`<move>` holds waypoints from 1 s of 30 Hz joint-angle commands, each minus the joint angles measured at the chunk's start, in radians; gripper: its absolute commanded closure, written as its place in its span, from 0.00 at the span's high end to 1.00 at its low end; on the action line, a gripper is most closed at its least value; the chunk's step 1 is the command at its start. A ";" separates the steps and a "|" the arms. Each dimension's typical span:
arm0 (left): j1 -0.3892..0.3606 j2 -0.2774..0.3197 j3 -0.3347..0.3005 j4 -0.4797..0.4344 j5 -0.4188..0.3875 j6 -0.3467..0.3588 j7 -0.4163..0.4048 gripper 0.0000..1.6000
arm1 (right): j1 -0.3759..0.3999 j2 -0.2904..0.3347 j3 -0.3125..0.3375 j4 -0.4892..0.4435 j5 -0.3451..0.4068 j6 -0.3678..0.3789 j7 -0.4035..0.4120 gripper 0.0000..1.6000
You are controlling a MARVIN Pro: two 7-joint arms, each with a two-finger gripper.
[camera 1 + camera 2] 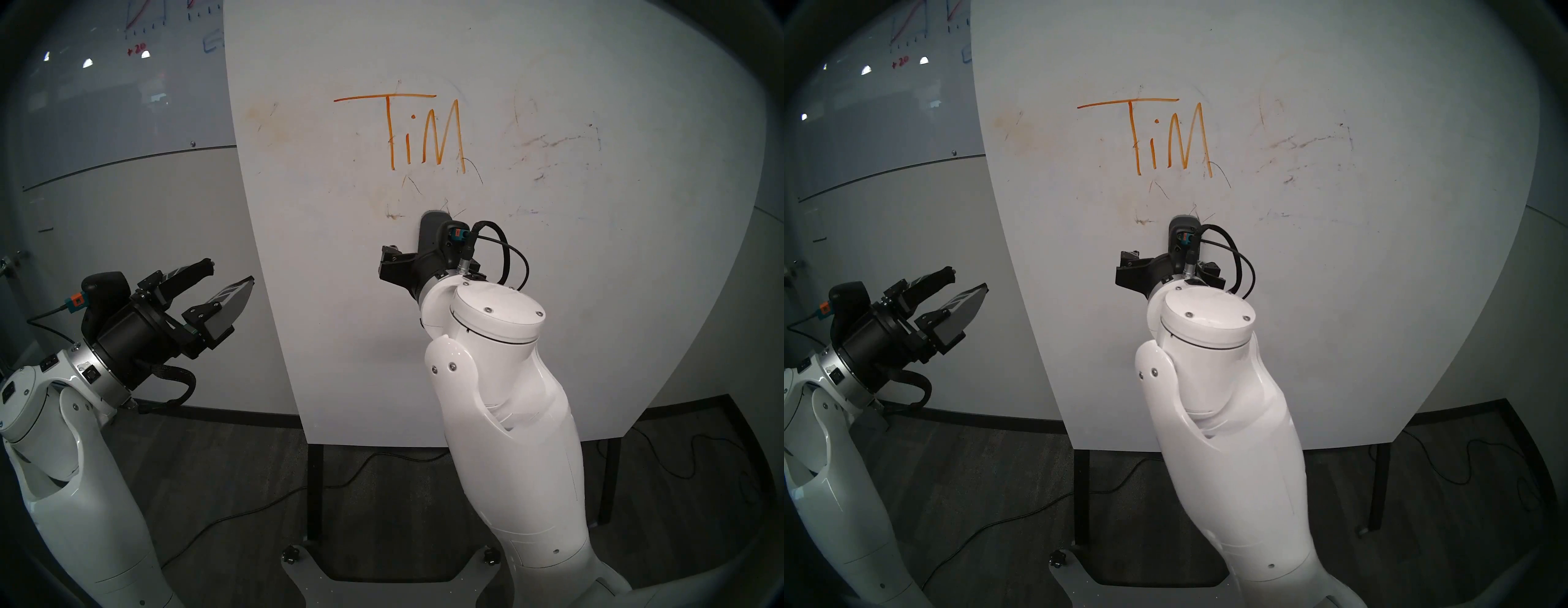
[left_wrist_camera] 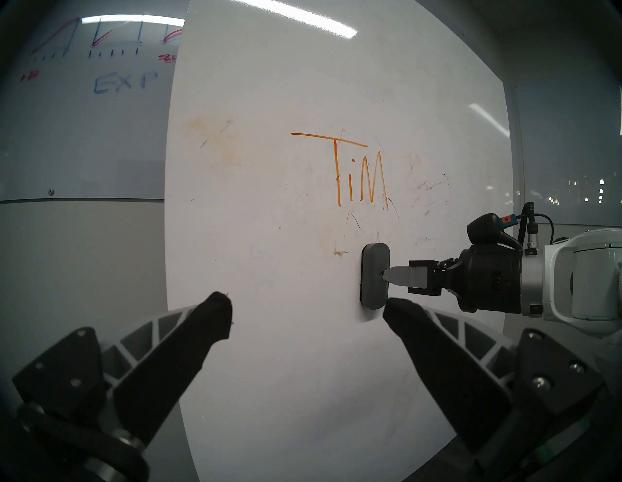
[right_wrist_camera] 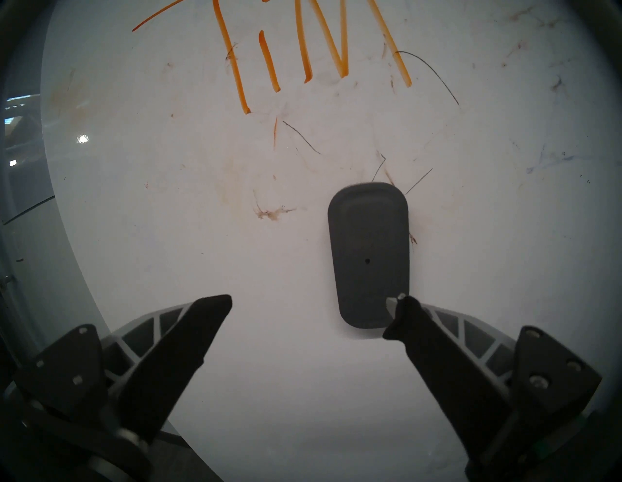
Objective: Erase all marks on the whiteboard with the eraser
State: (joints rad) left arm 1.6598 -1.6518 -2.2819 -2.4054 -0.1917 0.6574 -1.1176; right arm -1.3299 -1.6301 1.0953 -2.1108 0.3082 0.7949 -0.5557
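A dark grey eraser (image 3: pixel 368 255) is seen stuck flat and upright on the white whiteboard (image 1: pixel 594 318), just below the orange "TiM" lettering (image 1: pixel 418 133), with faint dark scribbles (image 3: pixel 303 138) and pale orange smudges (image 2: pixel 215 141) spread around it. The right gripper (image 3: pixel 309 311) is held level at the board with its jaws spread wide and nothing gripped; one fingertip (image 3: pixel 400 308) overlaps the eraser's lower right corner, and contact there cannot be confirmed. The left gripper (image 1: pixel 231 276) is parked well to the side, jaws likewise wide open and empty. For a clean pick, the open jaws would best be shifted sideways until the eraser's narrow width is centred between them, then closed squarely on its long edges, so that the block is not twisted or knocked off the board before the lettering is wiped.
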 commanded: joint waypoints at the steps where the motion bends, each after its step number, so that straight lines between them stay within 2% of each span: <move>1: 0.000 0.002 0.001 -0.011 -0.002 0.000 0.001 1.00 | 0.031 0.011 -0.002 0.023 -0.018 -0.050 0.011 1.00; 14: 0.000 0.002 0.001 -0.010 -0.003 0.000 0.001 1.00 | 0.060 0.020 0.019 0.079 -0.040 -0.090 0.034 1.00; 30: 0.000 0.001 0.001 -0.011 -0.002 0.000 0.000 1.00 | 0.091 0.030 0.069 0.120 -0.017 -0.082 0.097 1.00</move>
State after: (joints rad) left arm 1.6598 -1.6518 -2.2819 -2.4054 -0.1917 0.6574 -1.1176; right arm -1.2731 -1.6001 1.1576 -1.9949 0.2778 0.7152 -0.4842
